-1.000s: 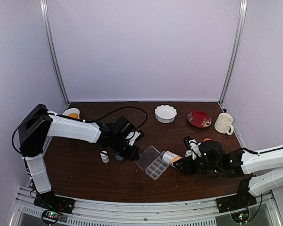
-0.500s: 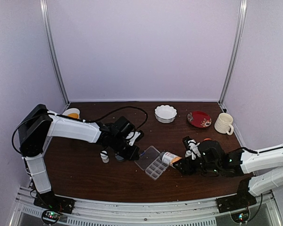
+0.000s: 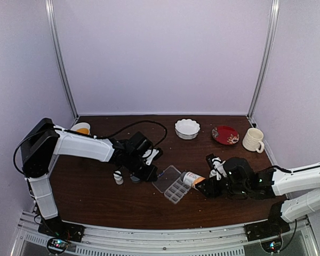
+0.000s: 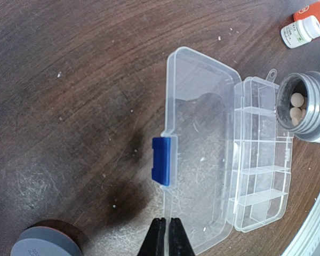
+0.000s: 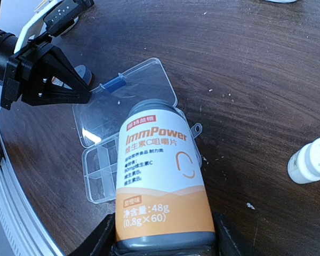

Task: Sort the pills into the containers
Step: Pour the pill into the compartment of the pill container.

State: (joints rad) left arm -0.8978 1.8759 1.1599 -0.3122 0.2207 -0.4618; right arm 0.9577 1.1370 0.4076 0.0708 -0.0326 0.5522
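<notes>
Clear box [image 4: 258,160] open; tan pills [image 4: 297,99] half-hidden in bottle [image 5: 160,181] mouth. Left tool [image 4: 165,234] closed; right tool [image 5: 165,246] gripping bottle.

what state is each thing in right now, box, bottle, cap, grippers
box, lid open, compartments look empty
bottle, uncapped, tipped toward the box, pills inside
grey cap, off, lying on the table
left gripper, shut on the lid's edge, by the blue latch
right gripper, shut on the bottle
</notes>
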